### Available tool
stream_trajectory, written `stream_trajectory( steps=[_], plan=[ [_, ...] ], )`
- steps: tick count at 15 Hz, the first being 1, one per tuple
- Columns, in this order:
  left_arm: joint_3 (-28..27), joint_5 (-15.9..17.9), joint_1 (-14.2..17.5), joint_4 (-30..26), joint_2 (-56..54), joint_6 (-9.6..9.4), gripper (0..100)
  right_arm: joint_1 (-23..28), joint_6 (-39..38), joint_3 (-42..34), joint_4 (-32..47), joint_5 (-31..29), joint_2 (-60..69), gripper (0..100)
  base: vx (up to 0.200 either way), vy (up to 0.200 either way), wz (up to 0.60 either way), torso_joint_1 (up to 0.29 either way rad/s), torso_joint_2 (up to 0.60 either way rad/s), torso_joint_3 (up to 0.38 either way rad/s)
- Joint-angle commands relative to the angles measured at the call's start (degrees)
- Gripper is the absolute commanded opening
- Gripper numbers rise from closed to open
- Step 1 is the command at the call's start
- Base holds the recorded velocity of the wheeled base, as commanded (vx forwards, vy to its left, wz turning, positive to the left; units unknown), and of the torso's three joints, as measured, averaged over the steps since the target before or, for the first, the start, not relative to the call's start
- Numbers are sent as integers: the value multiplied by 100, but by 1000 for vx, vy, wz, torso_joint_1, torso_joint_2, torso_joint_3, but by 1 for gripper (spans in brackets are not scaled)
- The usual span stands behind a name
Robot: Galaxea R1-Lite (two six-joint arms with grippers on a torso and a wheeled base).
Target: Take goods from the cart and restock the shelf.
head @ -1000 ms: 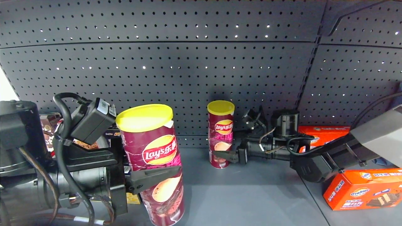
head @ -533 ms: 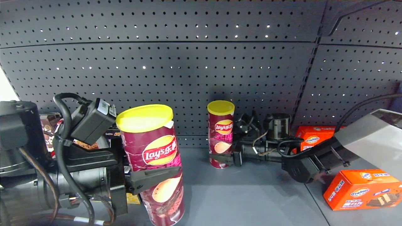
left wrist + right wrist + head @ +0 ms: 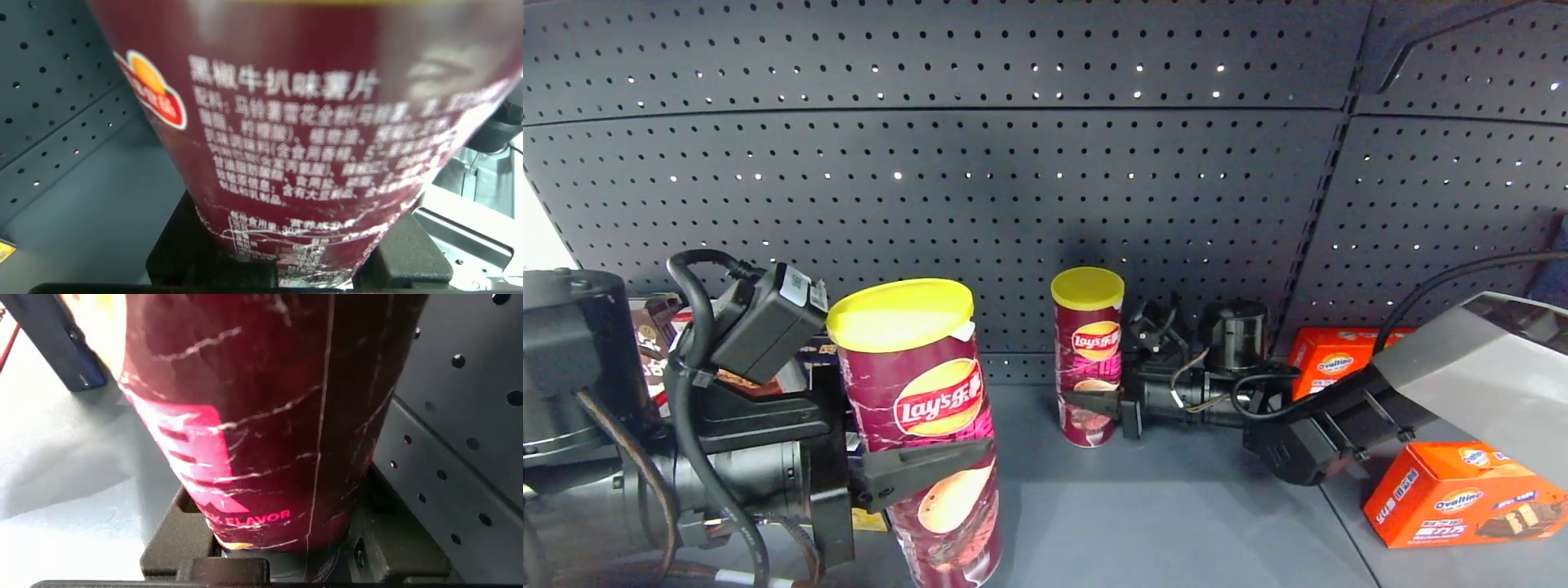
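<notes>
Nearest: L tool was clamped on the near chip can, with its fingers closed on the lower body. The can was upright with its yellow lid on, held at the front of the shelf on the robot's left. Its base ran to the frame edge, so I could not tell whether it rested on the shelf or hung above it. Judged: not yet placed.

Mid-depth: R tool was clamped low on the far chip can. That can stood upright near the pegboard back panel, approx. centre of the bay. Its base looked level with the shelf surface (contact not confirmed from head or wrist view). Judged: only just grasped, at or close to its starting spot.

Right side: front orange box and rear orange box by the back panel both lay flat, apart from either can. Left rear, behind the L arm, were misc. packaged goods, partly hidden, type not determined.

Status, as judgement: both cans were off the cart and in the bay, neither let go. Remaining:
- Bring the far can forward and release it, then withdraw the R arm w/o clipping it.
- Set the near can down, prob. beside or in front of the first.

Any further stock to fetch could not be assessed.
</notes>
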State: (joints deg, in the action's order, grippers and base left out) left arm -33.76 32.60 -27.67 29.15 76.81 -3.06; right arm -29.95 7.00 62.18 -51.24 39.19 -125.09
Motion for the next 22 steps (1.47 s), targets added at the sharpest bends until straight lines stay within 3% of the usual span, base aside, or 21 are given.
stream_trajectory(
  steps=[1,8,14,22],
  plan=[
    [1,-8,-1,3,0,7,0,-55,3,-163,35,1,257,0,0,0,0,0,0,0],
    [71,-61,-28,3,-35,7,0,-195,-93,-1446,-246,-351,1426,0,0,0,0,0,0,0],
    [71,-140,-36,-6,-52,7,0,-573,-471,-3177,-1582,-500,2041,0,0,0,0,0,0,0],
    [62,-245,-159,-6,-52,25,0,-986,-629,-3784,-2066,-562,1909,0,0,0,0,0,0,0]
  ],
)
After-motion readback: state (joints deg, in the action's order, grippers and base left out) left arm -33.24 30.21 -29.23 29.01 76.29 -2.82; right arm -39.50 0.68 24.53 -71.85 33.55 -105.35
